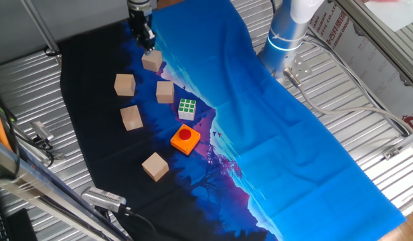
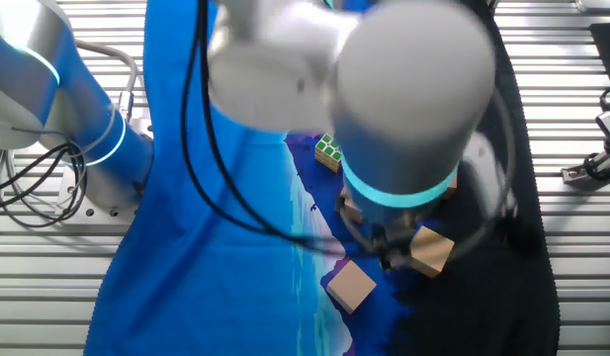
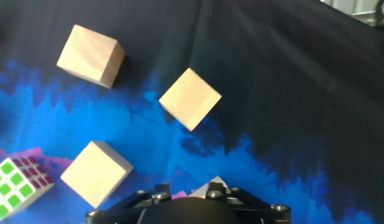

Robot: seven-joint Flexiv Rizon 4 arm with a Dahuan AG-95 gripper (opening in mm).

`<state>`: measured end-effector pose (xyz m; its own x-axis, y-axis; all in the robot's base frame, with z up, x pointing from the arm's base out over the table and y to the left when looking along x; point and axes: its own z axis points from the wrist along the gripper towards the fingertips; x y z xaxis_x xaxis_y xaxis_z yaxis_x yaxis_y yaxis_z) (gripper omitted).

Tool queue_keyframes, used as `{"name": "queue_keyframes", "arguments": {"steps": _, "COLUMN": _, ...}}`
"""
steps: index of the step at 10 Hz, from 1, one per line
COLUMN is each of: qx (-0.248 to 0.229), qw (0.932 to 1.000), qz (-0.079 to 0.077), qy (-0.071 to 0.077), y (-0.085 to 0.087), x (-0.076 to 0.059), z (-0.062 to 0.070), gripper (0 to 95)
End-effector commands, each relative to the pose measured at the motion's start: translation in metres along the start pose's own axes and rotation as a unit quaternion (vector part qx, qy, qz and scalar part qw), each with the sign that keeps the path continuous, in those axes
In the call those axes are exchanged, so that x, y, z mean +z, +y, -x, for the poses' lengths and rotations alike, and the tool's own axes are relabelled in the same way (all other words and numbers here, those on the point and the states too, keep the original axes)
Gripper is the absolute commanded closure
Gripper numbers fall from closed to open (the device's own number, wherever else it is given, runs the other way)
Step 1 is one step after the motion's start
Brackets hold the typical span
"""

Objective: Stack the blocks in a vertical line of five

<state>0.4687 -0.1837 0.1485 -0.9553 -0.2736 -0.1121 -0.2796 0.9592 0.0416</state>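
The gripper (image 1: 149,45) hangs above the farthest block (image 1: 152,61) of the five wooden cubes lying singly on the dark part of the printed cloth (image 1: 273,120); its fingers stand slightly apart and do not touch that cube. In the hand view this block (image 3: 190,99) is mostly hidden behind the fingers; another sits just ahead of them, turned corner-on. Two more blocks (image 3: 91,55) (image 3: 96,172) lie off to one side, the nearer one beside the green-and-white puzzle cube (image 3: 17,182).
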Motion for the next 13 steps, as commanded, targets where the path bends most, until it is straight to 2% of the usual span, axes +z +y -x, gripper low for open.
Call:
{"name": "queue_keyframes", "arguments": {"steps": 1, "qx": -0.178, "qw": 0.9838, "qz": 0.022, "qy": -0.002, "y": 0.0045, "x": 0.0173, "z": -0.0071, "gripper": 0.0}}
{"name": "queue_keyframes", "arguments": {"steps": 3, "qx": -0.228, "qw": 0.9734, "qz": 0.024, "qy": -0.002, "y": 0.0042, "x": 0.0165, "z": -0.0076, "gripper": 0.0}}
{"name": "queue_keyframes", "arguments": {"steps": 6, "qx": -0.308, "qw": 0.9511, "qz": 0.027, "qy": 0.007, "y": 0.0043, "x": 0.0168, "z": -0.0074, "gripper": 0.0}}
{"name": "queue_keyframes", "arguments": {"steps": 7, "qx": -0.328, "qw": 0.9444, "qz": 0.015, "qy": 0.017, "y": 0.0047, "x": 0.0175, "z": -0.0071, "gripper": 0.0}}
{"name": "queue_keyframes", "arguments": {"steps": 8, "qx": -0.317, "qw": 0.9482, "qz": 0.001, "qy": 0.024, "y": 0.005, "x": 0.0176, "z": -0.0075, "gripper": 0.0}}
{"name": "queue_keyframes", "arguments": {"steps": 12, "qx": -0.217, "qw": 0.9756, "qz": -0.01, "qy": 0.03, "y": 0.0073, "x": 0.0184, "z": -0.011, "gripper": 0.0}}
{"name": "queue_keyframes", "arguments": {"steps": 13, "qx": -0.202, "qw": 0.9789, "qz": -0.01, "qy": 0.031, "y": 0.0072, "x": 0.0181, "z": -0.0112, "gripper": 0.0}}
